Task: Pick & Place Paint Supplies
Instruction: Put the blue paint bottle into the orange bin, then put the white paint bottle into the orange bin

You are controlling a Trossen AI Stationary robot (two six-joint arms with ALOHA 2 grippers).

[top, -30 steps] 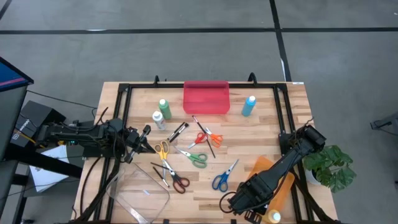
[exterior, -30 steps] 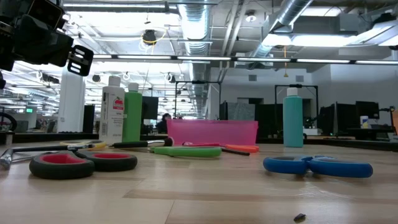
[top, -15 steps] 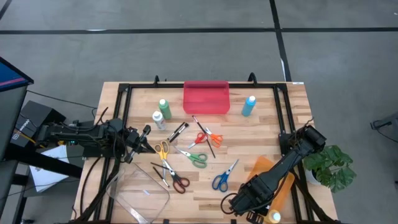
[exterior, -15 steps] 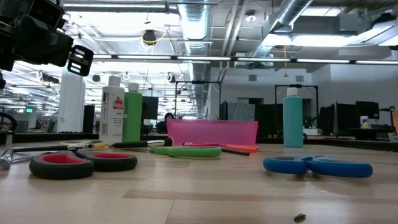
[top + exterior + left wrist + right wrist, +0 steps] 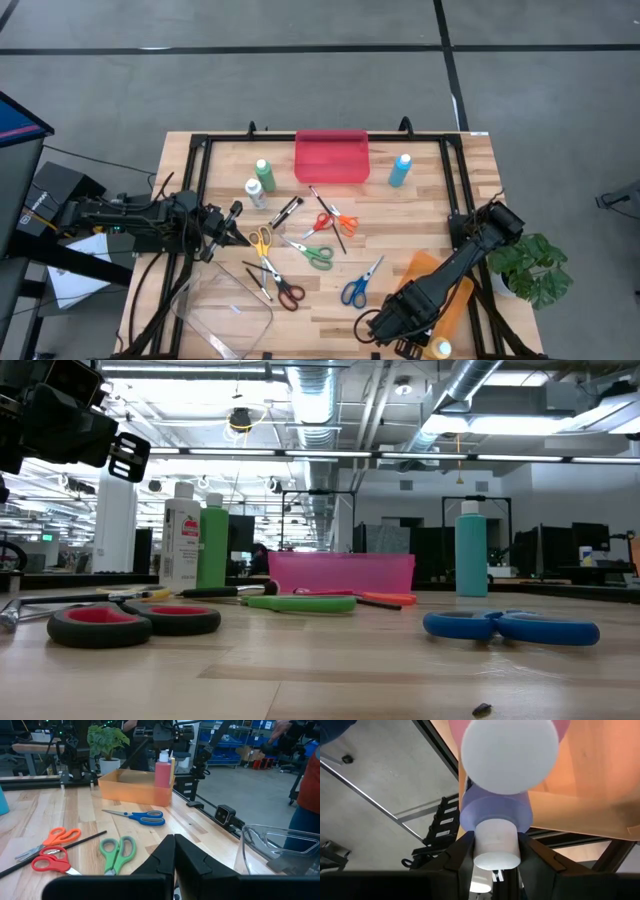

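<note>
Your pale wooden counter (image 5: pixel 420 215) carries scattered coloured-handled scissors (image 5: pixel 318 256), with an open-plan office beyond. The right pincer (image 5: pixel 496 870) is part open around a white-capped paint bottle (image 5: pixel 496 820) at the orange plastic tray (image 5: pixel 452 297), its colour hard to judge. The left pincer (image 5: pixel 174 851) is closed and empty.

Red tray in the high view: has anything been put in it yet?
No. The red tray shows only its bare pink floor, and the blue bottle stands on the wood beside it.

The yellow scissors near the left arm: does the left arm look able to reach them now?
Probably yes. The yellow scissors lie just ahead of the left gripper, whose fingers are shut. No other thing stands between them; the wood there is bare. The fingers would have to open first.
</note>
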